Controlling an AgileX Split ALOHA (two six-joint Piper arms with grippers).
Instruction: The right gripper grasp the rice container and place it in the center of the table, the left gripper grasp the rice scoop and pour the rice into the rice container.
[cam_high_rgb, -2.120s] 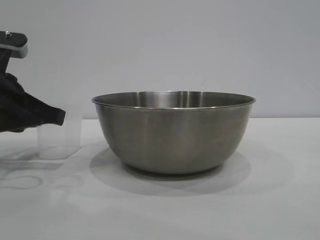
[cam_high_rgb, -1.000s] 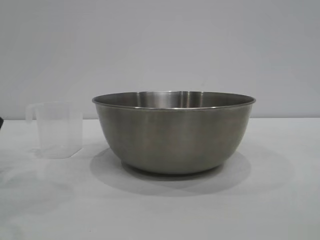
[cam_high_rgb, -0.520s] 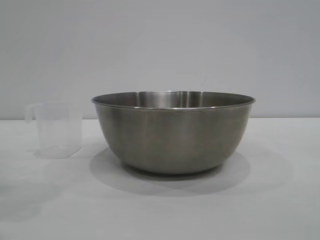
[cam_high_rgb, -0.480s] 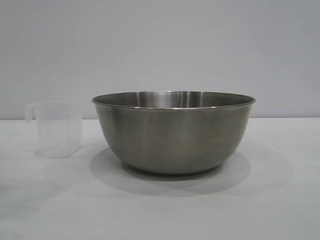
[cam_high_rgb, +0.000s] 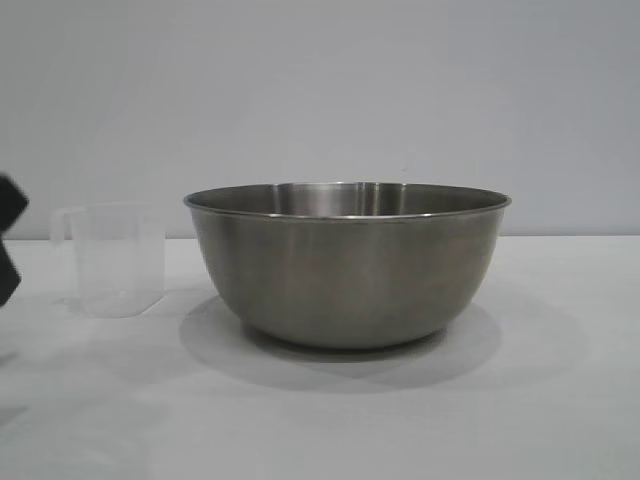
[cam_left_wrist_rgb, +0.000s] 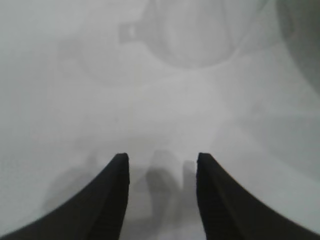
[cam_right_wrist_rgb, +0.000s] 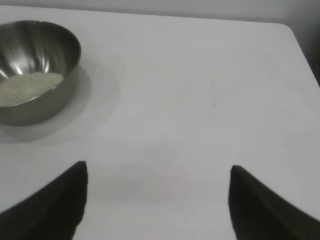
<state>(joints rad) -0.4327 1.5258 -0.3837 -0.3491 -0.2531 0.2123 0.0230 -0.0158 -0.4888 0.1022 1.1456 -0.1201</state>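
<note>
The rice scoop (cam_high_rgb: 112, 260) is standing upright on the table (cam_high_rgb: 560, 400), just beside the rice container (cam_high_rgb: 347, 263) on its left in the exterior view, its loop handle pointing away from the bowl. The left gripper (cam_left_wrist_rgb: 161, 165) is hovering over the tabletop with its fingers (cam_left_wrist_rgb: 119, 172) parted and holding nothing; the scoop (cam_left_wrist_rgb: 192, 30) is sitting ahead of the fingertips, clear of them. The right gripper (cam_right_wrist_rgb: 157, 172) is hanging above bare table, its fingers (cam_right_wrist_rgb: 75, 177) spread wide and empty, with the steel bowl (cam_right_wrist_rgb: 35, 70) well apart from them. Rice (cam_right_wrist_rgb: 27, 87) is lying as a pale layer in the bowl's bottom.
</note>
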